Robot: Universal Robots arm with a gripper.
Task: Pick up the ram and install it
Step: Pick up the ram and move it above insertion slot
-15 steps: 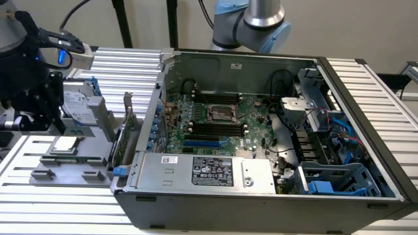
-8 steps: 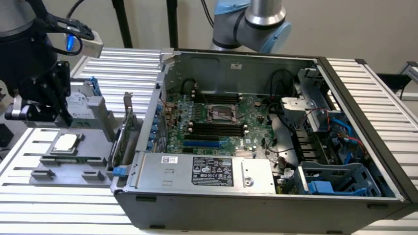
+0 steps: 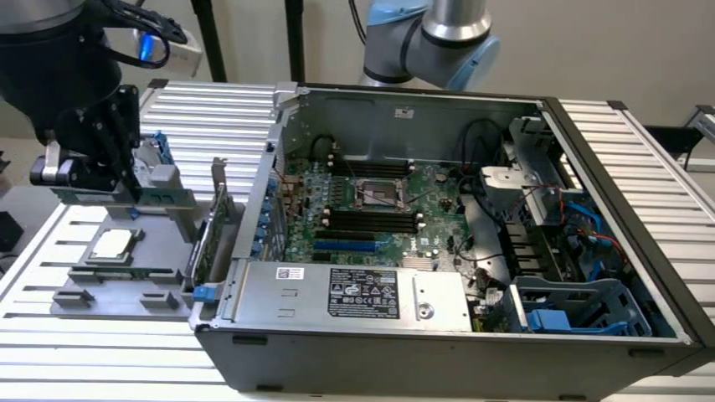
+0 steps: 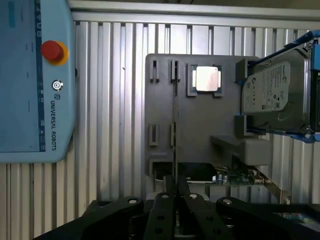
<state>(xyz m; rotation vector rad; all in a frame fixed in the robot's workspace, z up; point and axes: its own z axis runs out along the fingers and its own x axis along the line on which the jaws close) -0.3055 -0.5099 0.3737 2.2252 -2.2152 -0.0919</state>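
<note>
Plenty of free air around the fingers [image 3: 112, 167]: they hang up off the grey tray [image 3: 167, 251] with nothing crowding them on either side. The closest edges are the hard drive [image 4: 272, 95] in its blue cradle just beyond them, and the upright expansion card [image 3: 218, 218] on the exterior view's right, standing between the fingers and the open PC case [image 3: 391, 109].

The fingers are pressed nearly together and, as far as I can make out, they're pinching the ram [image 3: 117, 199] by its flat faces. It sits on edge with its long axis level, running left to right across the exterior view. It pokes out on both sides of the fingers. In the wrist view the ram [image 4: 175, 120] is edge-on, a thin line coming straight out from between the fingertips.

Under the fingers is the tray, with the silver processor [image 3: 115, 243] on it, a bit toward the hard drive side. Everything sits on a ribbed aluminium bench [image 3: 223, 109]. The motherboard [image 3: 380, 201] and its black slots [image 3: 374, 219] are well off toward the exterior view's right of the fingers, inside the case. A teach pendant [image 4: 35, 80] lies on the bench on the side of the fingers away from the hard drive.
</note>
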